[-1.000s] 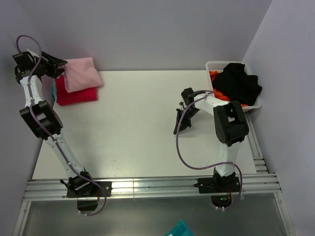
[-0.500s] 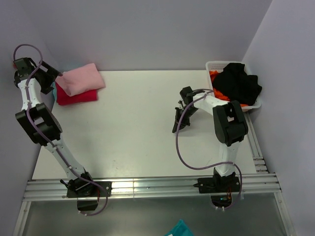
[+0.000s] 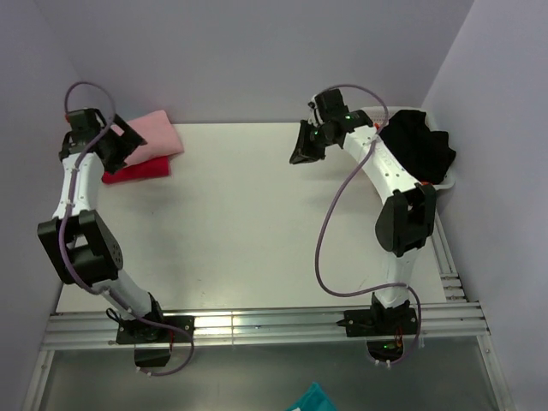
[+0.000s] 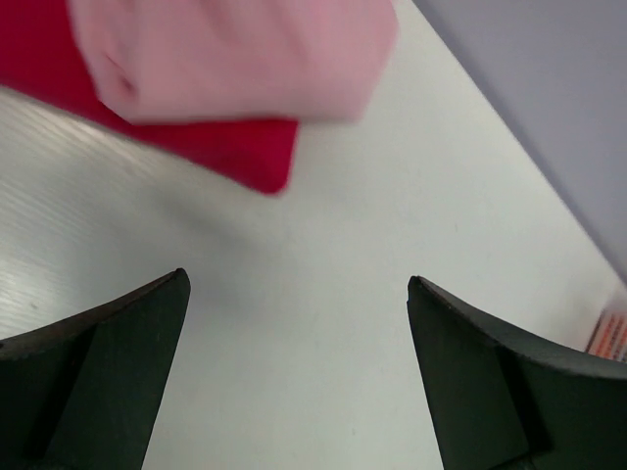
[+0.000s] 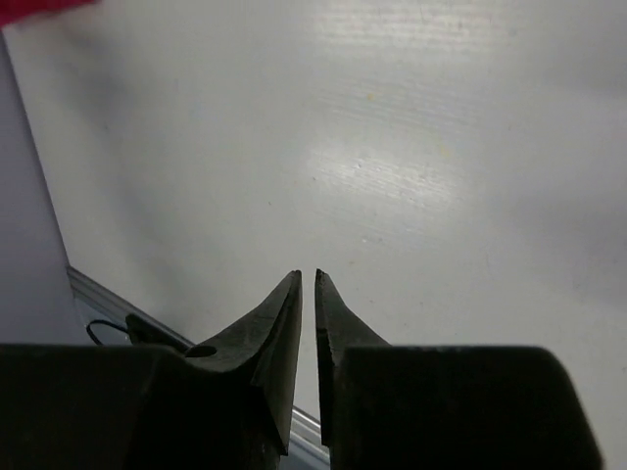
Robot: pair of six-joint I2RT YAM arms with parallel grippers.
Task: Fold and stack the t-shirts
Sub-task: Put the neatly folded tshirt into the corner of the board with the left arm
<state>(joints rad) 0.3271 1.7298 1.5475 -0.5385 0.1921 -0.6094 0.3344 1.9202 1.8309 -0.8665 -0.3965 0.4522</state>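
A folded light pink t-shirt point(image 3: 156, 133) lies on a folded bright red t-shirt point(image 3: 141, 169) at the table's back left. My left gripper point(image 3: 120, 147) hovers at the stack's near left edge, open and empty. In the left wrist view the pink shirt point(image 4: 235, 54) and the red shirt point(image 4: 230, 147) lie beyond my open left gripper point(image 4: 294, 284), with bare table between the fingertips. My right gripper point(image 3: 304, 144) is raised at the back middle, left of the basket. In the right wrist view it point(image 5: 305, 276) is shut and empty. A scrap of teal cloth point(image 3: 312, 400) shows below the front rail.
A white basket point(image 3: 370, 114) at the back right holds black cloth point(image 3: 419, 145) and something orange point(image 3: 373, 133). Grey walls close the back and both sides. Aluminium rails point(image 3: 257, 325) run along the table's near edge.
My left gripper swung toward the front from the back left corner to the stack's edge. My right arm rose and swung from mid-table to the back, near the basket.
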